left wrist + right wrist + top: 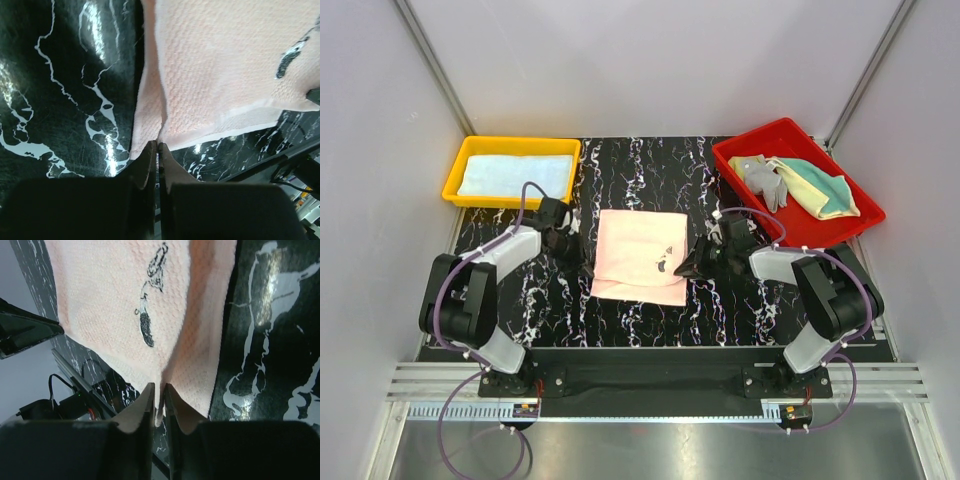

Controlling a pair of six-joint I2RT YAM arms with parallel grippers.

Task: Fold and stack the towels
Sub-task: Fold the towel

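- Pink towel (638, 255): laid flat on table (740, 310), directly between the two grippers. Two layers are seen at its L edge in the left wrist view (225, 75); also seen from the right wrist (115, 300).
- Mark (664, 260): small, dark, printed on the pink towel's top face, on the side nearer the R gripper. Also seen in the wrist views (290, 62) (147, 325).
- L gripper (586, 270): set low at the towel's L edge, near the front corner. Fingers are pressed together, w/ the towel's edge nipped between the tips (158, 147).
- R gripper (681, 268): set low at the towel's R edge, just beside the mark. Fingers are held close w/ only a thin slit between; a pucker of towel edge is pinched in that slit (159, 390).
- Yellow bin (455, 180): beyond the L gripper, to its outer side, at the table's back corner.
- Blue towel (515, 175): laid flat and folded inside the yellow bin.
- Red bin (790, 130): beyond the R gripper, to its outer side, close beside it.
- Grey towel (767, 182): crumpled, in the red bin, at the end nearest the R gripper.
- Teal towel (815, 170) and yellow towel (825, 200): heaped together loose in the red bin, touching the grey one; not folded.
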